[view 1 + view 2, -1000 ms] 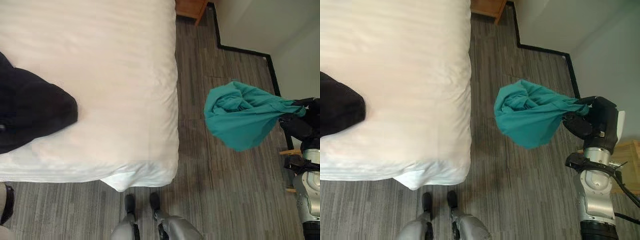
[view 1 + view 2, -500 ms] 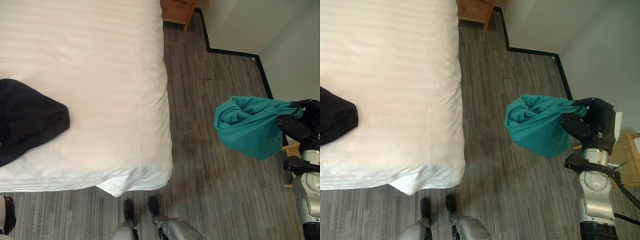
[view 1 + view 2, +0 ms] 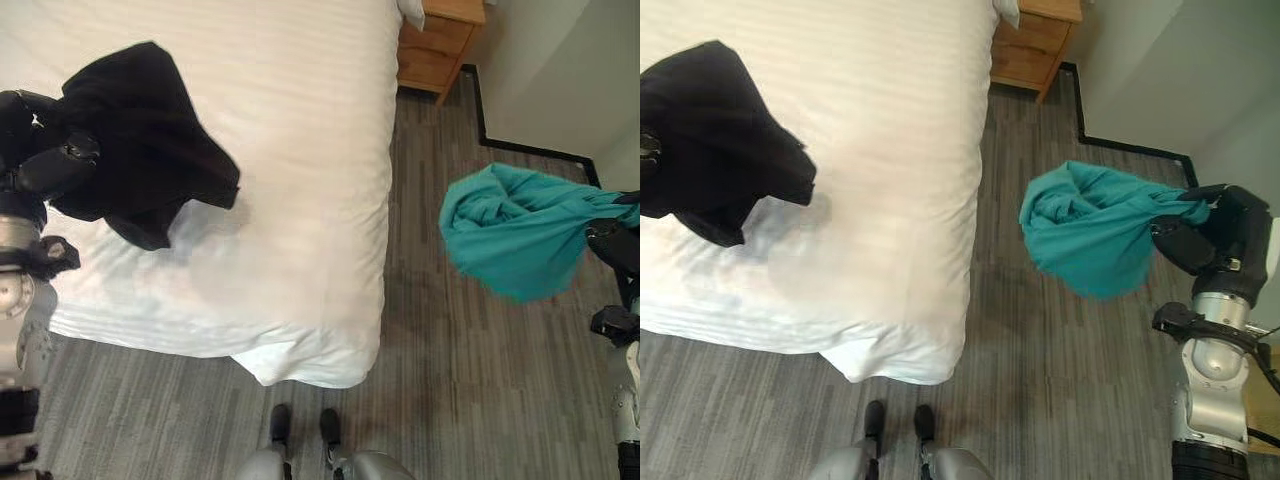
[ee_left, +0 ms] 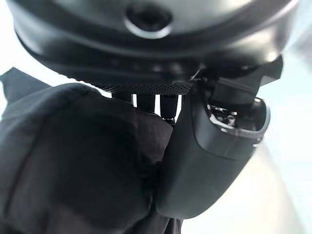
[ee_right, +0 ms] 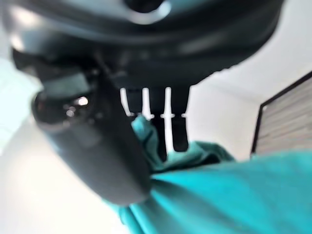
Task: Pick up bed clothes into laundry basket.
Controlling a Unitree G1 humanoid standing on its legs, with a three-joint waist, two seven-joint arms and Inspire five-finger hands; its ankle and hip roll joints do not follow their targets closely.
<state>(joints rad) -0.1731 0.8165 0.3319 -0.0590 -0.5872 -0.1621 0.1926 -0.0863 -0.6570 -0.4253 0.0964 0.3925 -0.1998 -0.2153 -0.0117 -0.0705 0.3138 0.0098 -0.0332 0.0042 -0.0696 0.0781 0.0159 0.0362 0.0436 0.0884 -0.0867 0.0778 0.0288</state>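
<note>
A black garment [image 3: 140, 140] hangs lifted above the white bed [image 3: 300, 200], with my left hand [image 3: 45, 160] shut on it at the bed's left side; the left wrist view shows the thumb [image 4: 214, 146] pressed against the black cloth [image 4: 78, 165]. A teal garment [image 3: 1090, 235] hangs over the floor to the right of the bed, held bunched in my right hand [image 3: 1220, 245]. In the right wrist view the fingers [image 5: 165, 122] curl into the teal cloth [image 5: 229, 195].
A wooden nightstand [image 3: 440, 50] stands at the bed's far right corner. Grey plank floor [image 3: 470, 370] runs along the bed's right side to a wall with a black skirting [image 3: 530, 150]. A light wooden piece [image 3: 1265, 400] shows at the right edge.
The camera has swung, shifting the whole scene. My left hand has lifted the black garment off the bed. The teal garment stays hanging in my right hand.
</note>
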